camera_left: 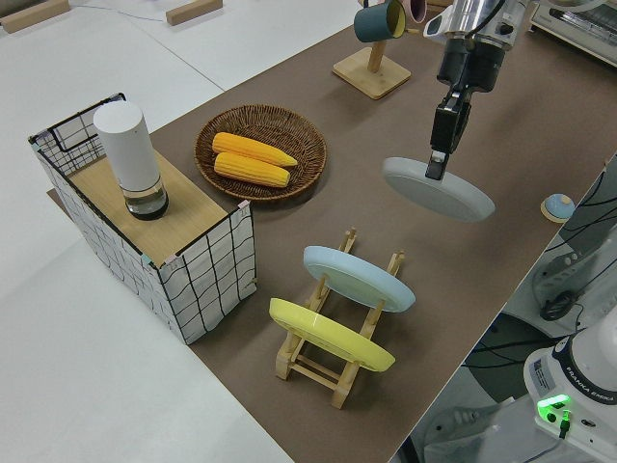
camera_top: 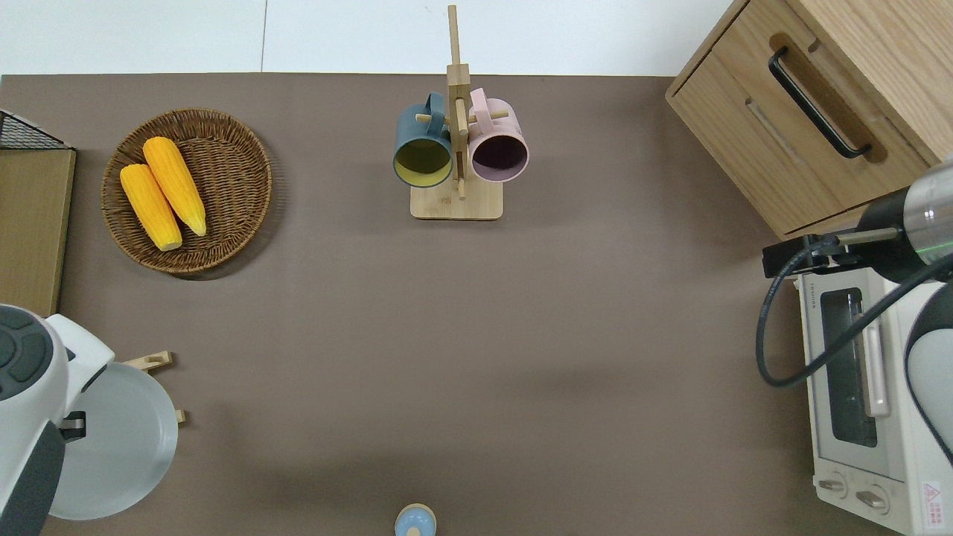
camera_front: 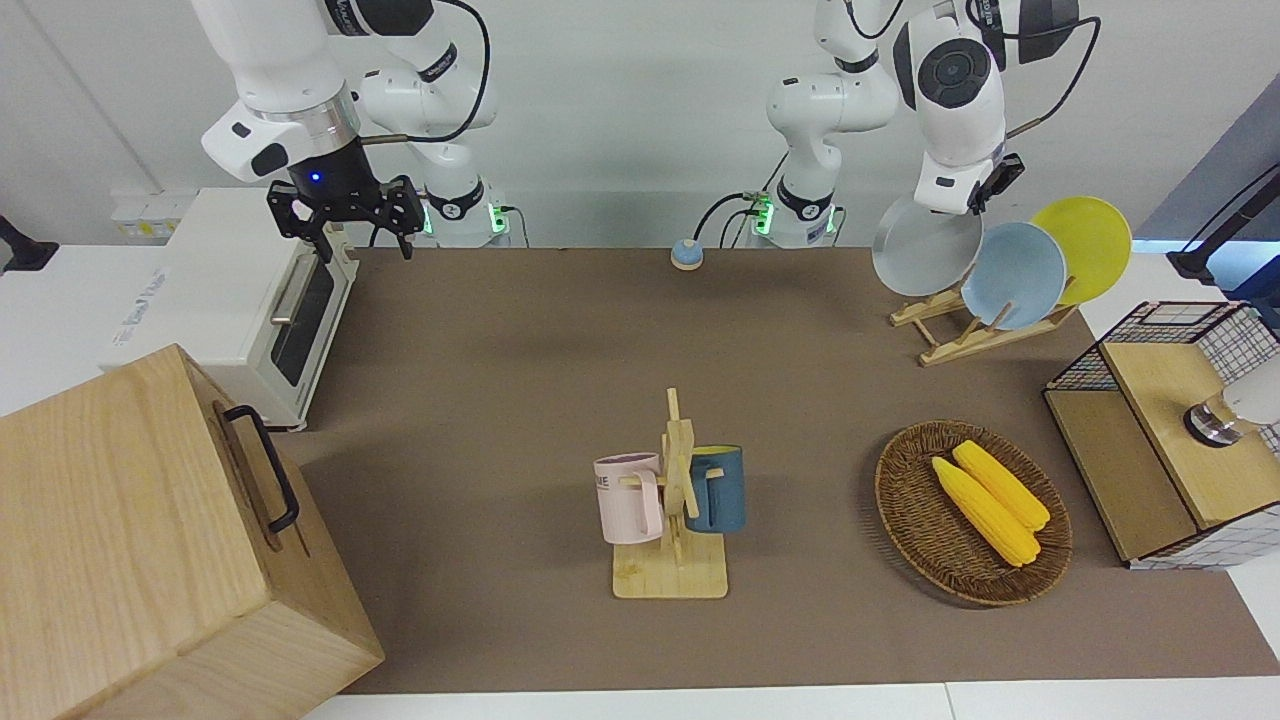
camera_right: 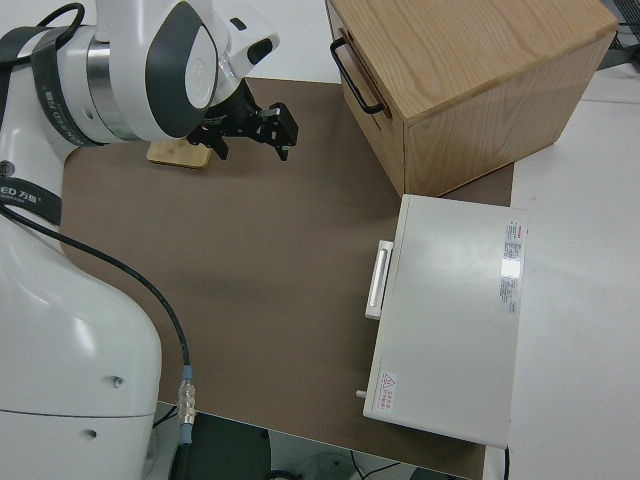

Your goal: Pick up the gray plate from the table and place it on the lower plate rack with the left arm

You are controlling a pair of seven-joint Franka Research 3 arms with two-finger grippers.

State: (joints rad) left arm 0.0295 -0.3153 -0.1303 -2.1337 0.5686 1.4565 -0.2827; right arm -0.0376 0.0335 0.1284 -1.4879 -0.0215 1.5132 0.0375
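At the upper right of the front view, the left gripper pinches the gray plate by its rim, tilted in the air to match the rack slots; the right arm is parked, fingers apart.

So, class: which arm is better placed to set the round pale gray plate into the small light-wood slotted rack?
Left. The left gripper already holds the round pale gray plate in the air by the light-wood slotted rack; the right arm is parked.
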